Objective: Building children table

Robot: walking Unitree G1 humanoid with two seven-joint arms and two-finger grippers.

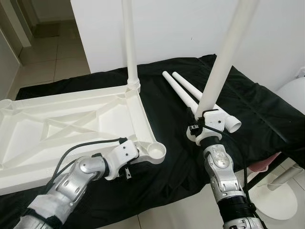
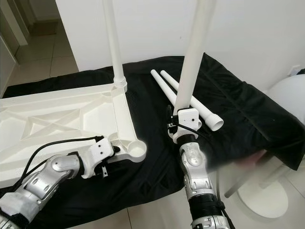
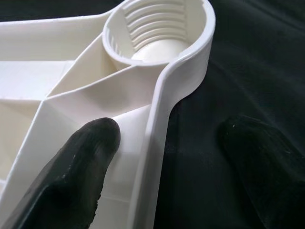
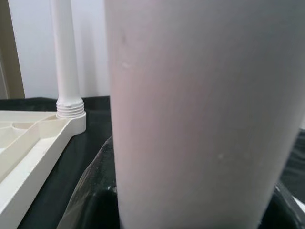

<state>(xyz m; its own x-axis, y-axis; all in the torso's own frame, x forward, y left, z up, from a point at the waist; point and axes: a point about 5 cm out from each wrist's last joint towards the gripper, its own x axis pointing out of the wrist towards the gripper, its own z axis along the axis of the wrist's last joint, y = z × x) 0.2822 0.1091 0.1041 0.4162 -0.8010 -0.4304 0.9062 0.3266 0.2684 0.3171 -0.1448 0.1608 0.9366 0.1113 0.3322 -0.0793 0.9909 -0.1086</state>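
White tabletop (image 1: pixel 57 124) lying underside up on a black cloth (image 1: pixel 171 157); one leg (image 1: pixel 129 43) stands screwed into its far corner. Left gripper (image 3: pixel 157 143) straddles the tabletop's rim beside the empty threaded socket (image 3: pixel 157 33), one finger (image 3: pixel 81 167) inside the rim, the other outside; whether it presses is unclear. Right gripper (image 1: pixel 206 125) clasps a second leg (image 1: pixel 224 57) held upright. Two spare legs (image 1: pixel 190 95) lie on the cloth behind it.

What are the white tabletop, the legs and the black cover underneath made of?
Tabletop: looks like moulded plastic, faintly glossy, with ribs and a threaded socket. Held leg: probably the same plastic, smooth and matte, as are the spare legs. Black cover: soft cloth, going by its folds and creases.
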